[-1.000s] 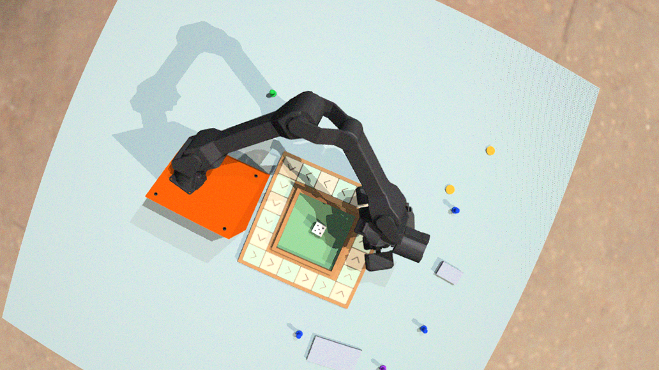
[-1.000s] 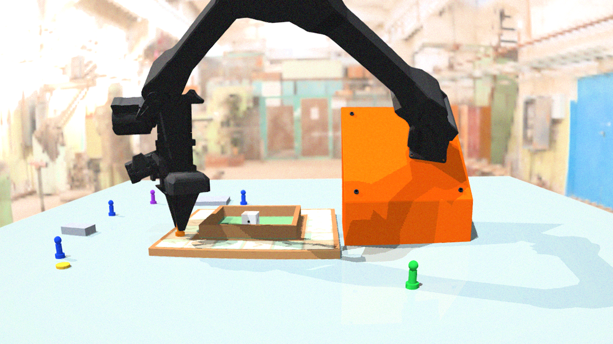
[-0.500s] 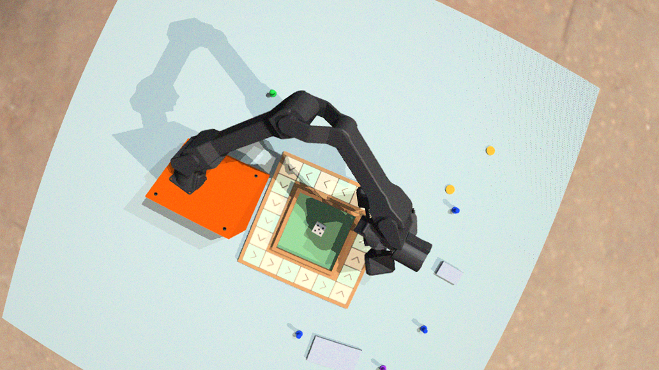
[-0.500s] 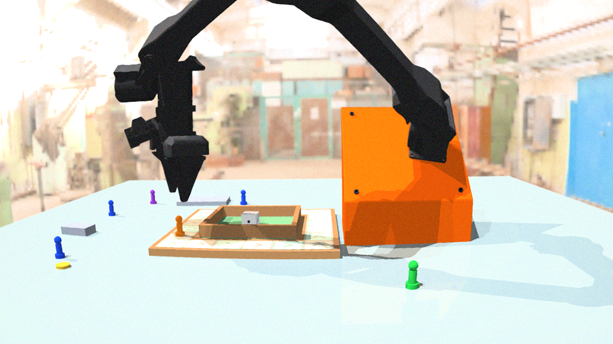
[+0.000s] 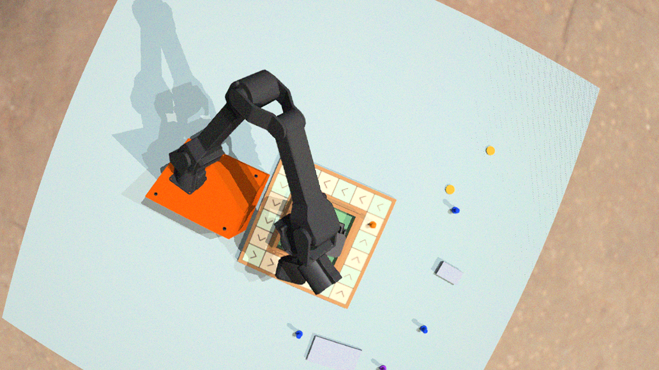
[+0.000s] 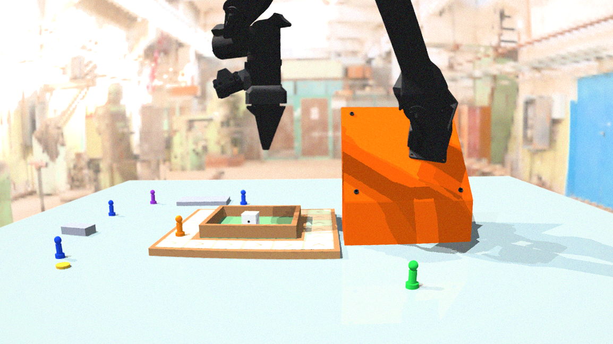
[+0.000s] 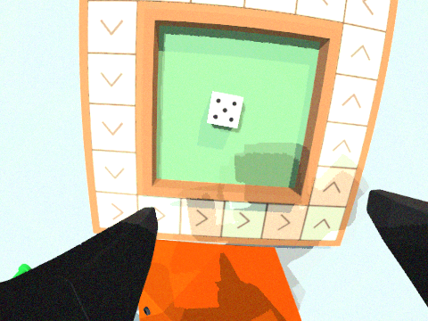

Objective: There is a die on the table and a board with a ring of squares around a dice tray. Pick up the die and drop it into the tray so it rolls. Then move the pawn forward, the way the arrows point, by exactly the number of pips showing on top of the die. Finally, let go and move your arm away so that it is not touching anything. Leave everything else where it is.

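Note:
The orange pawn (image 5: 372, 224) (image 6: 179, 225) stands upright on the board (image 5: 346, 306) (image 6: 244, 256) (image 7: 86, 111), on the square beside the right corner square in the top view; it is outside the wrist view. The white die (image 6: 249, 217) (image 7: 225, 110) lies in the green-floored tray (image 6: 248, 230) (image 7: 147, 102); its top shows a pip near each corner and one in the middle. My gripper (image 6: 265, 148) (image 7: 263, 209) is open and empty, high above the tray and well away from the pawn. The arm hides the die in the top view.
The orange base block (image 5: 208, 206) (image 6: 397, 222) is beside the board. A green pawn (image 6: 412, 279) stands near it. Blue pawns (image 5: 298, 334) (image 5: 424, 329) (image 5: 455, 210), a purple pawn (image 5: 382, 369), grey blocks (image 5: 333, 354) (image 5: 448, 273) and yellow discs (image 5: 490, 151) (image 5: 449, 190) surround the board.

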You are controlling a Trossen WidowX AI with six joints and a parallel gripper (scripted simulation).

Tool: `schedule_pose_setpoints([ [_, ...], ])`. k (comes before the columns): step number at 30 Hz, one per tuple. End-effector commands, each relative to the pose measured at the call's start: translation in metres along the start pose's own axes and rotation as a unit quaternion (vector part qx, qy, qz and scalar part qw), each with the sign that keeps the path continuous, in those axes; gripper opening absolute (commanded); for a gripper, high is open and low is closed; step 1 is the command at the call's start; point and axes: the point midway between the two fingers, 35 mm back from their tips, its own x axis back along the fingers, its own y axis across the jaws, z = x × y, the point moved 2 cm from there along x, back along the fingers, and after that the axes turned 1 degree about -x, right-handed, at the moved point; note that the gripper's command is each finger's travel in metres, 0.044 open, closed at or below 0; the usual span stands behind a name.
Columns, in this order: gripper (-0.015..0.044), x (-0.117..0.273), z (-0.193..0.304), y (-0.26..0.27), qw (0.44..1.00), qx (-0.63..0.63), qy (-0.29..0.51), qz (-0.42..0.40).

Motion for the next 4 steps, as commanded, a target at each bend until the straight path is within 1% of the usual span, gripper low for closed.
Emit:
schedule_pose_setpoints([
  [1, 0.0440, -0.0010, -0.0060, 0.0030, 1.000, 0.006, 0.000, -0.001],
  [4, 0.0440, -0.0010, -0.0060, 0.0030, 1.000, 0.006, 0.000, -0.001],
])
